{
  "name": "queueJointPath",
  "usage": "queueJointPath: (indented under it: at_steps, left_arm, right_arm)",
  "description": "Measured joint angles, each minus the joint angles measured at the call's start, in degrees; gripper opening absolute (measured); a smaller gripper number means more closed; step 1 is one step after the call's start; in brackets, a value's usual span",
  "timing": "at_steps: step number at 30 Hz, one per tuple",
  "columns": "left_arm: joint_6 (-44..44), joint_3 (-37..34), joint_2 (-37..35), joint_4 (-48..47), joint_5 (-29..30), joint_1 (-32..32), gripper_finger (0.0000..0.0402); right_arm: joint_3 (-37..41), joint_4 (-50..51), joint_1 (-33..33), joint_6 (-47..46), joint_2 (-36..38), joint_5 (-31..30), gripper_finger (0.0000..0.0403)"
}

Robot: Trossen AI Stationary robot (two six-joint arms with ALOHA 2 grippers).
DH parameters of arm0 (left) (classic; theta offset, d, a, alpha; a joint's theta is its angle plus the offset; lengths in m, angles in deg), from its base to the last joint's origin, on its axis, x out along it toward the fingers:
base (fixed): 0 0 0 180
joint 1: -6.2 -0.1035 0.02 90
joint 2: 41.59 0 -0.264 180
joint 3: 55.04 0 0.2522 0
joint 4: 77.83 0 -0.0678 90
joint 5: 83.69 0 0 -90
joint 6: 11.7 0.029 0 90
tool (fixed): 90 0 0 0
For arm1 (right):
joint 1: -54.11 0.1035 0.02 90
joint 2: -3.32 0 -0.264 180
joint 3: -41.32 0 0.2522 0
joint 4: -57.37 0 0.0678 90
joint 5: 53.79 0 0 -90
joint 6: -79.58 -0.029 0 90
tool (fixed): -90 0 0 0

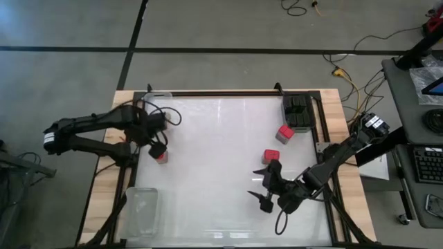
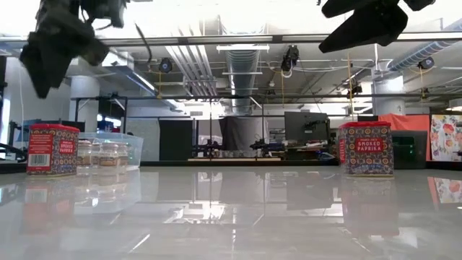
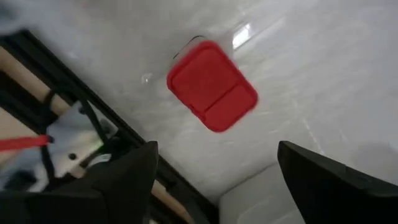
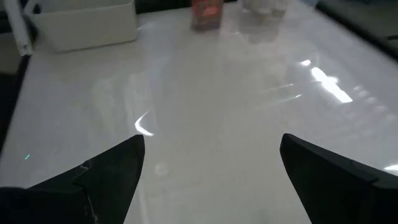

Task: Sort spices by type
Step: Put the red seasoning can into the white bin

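Your left gripper [image 1: 158, 148] hangs just above a red tin [image 1: 162, 157] near the left edge of the white table [image 1: 221, 200], its fingers [image 3: 127, 180] spread apart and holding nothing; the left wrist view looks straight down on the tin's red lid [image 3: 212, 84], which stands free on the surface. The tin's place, close to the table's left frame and apart from the others, suggests you are gathering the red kind on that side. Two more red tins [image 1: 284, 133] [image 1: 270, 157] stand right of centre, and the black boxes [image 1: 298, 111] sit packed together at the far right corner, seemingly already grouped. The round jars [image 2: 101, 154] show in the low and right wrist views, in front of a clear tray beside a red tin. Your right gripper [image 1: 266, 187] is raised and stretched toward the centre, fingers [image 4: 106, 174] wide apart and empty, just near of the closer red tin. An empty clear tray [image 1: 142, 209] waits at the near left corner.
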Motion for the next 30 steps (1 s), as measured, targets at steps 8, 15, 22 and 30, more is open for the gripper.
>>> queueJointPath:
  at_steps: [8,15,22,30]
  left_arm:
    - [-11.03,-7.65,0.74,9.93,-0.71,-0.02,0.0329]
    - [-17.57,-9.28,1.47,10.16,1.74,-0.73,0.0329]
    - [-24.71,-11.75,1.52,14.55,3.48,-1.40,0.0330]
    - [-30.01,-12.30,2.64,15.69,4.05,-1.42,0.0330]
  right_arm:
    - [-0.04,0.01,0.29,-0.09,0.00,7.16,0.0364]
    - [-0.04,0.06,1.55,1.21,0.00,11.70,0.0364]
    - [-0.08,0.21,3.15,3.55,0.00,14.57,0.0364]
    - [-0.10,0.61,4.00,5.28,0.00,17.62,0.0364]
